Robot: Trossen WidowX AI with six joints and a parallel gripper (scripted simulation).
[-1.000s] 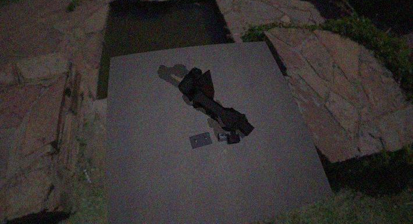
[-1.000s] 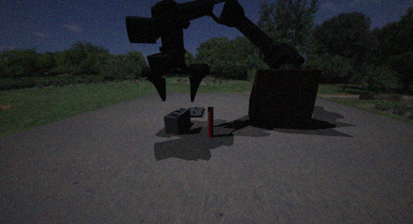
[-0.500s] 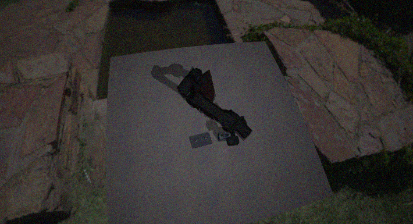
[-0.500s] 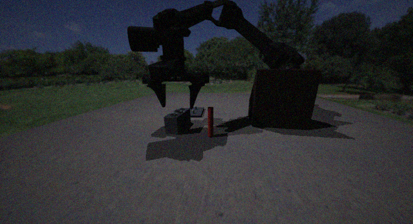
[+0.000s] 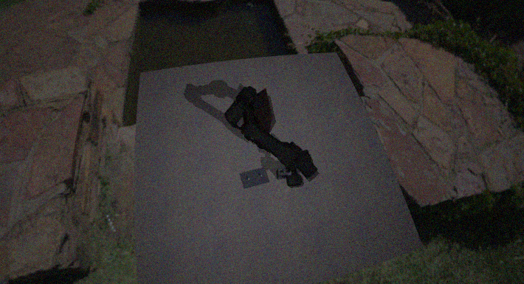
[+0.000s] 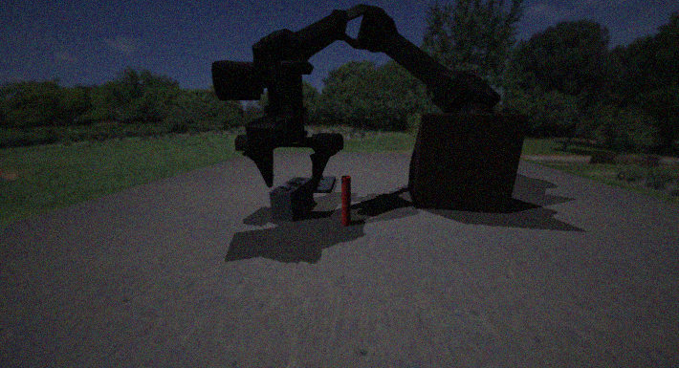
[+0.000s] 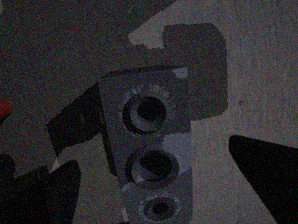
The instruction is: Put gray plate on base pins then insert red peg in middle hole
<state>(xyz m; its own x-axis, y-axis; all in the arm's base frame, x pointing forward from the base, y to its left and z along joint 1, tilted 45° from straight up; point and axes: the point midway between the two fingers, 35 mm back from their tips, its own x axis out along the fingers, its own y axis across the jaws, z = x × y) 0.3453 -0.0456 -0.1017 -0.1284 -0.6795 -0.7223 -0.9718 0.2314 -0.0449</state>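
The gray plate (image 5: 282, 172) (image 6: 282, 205) (image 7: 179, 122) is a thick block with three round holes in a row. It stands on the table, apart from the base. The base (image 5: 254, 182) (image 6: 328, 184) is a thin flat slab with two small upright pins, lying beside the plate. My gripper (image 6: 293, 187) (image 7: 156, 156) is open and points down over the plate, one finger to either side of it and nothing held. The red peg (image 6: 345, 201) (image 7: 4, 109) stands upright near the plate; in the wrist view only its end shows at the left edge. The top view does not show it.
The dark arm mount (image 5: 265, 111) (image 6: 469, 162) stands behind the peg and plate. The arm (image 5: 271, 142) (image 6: 325, 33) reaches over the work area and casts shadows around the plate and peg. The picture is dark and grainy.
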